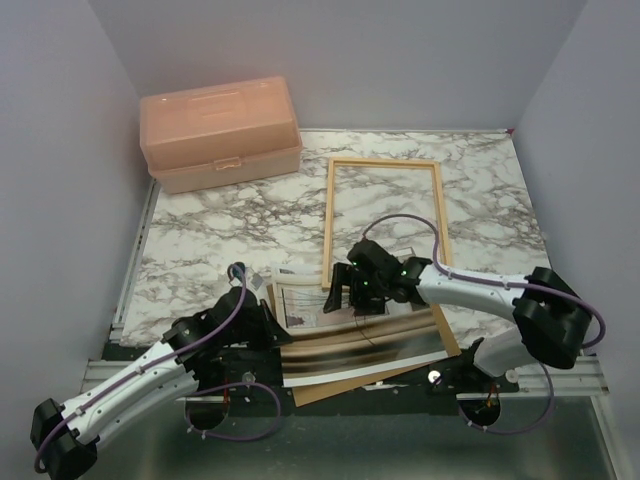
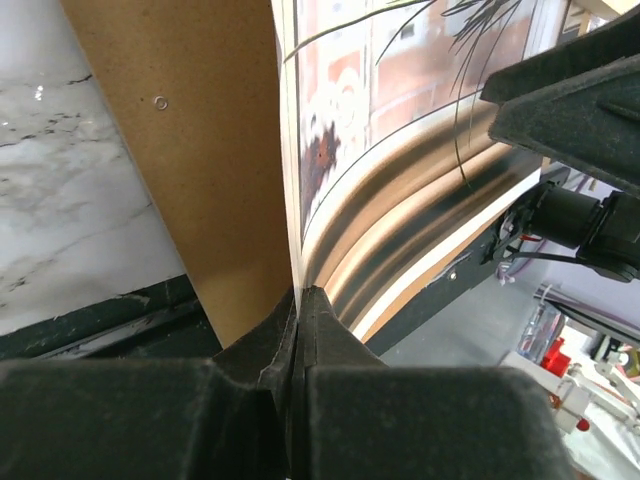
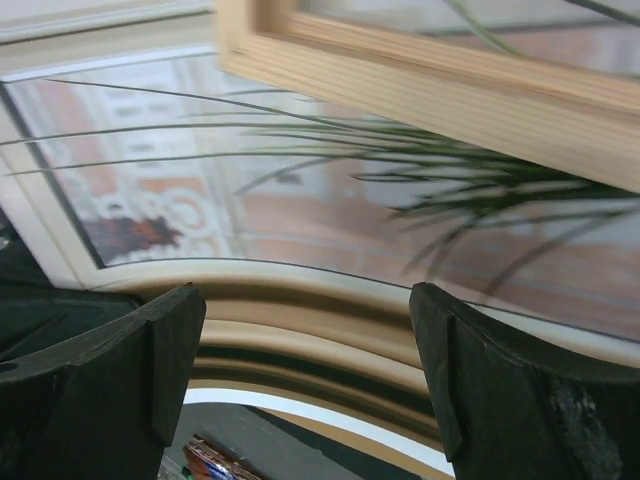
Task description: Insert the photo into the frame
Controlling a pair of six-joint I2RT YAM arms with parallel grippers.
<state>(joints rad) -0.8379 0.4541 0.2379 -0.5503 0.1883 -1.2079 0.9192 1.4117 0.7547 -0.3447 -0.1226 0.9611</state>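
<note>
Left end effector pinched shut on photo at its left edge; brown board just beside grip, seemingly not caught. Right end effector wide, empty, over photo near frame. Photo bowed, on brown board at near edge of tabletop. Advice: lift slowly, separate photo from board, keep bow gentle to avoid crease, support right side before sliding toward frame.

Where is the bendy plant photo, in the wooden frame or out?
Out. The thin plant photo rests over the brown backing board, its edge pinched by the left gripper; the light-wood frame surrounds mostly marble.
</note>
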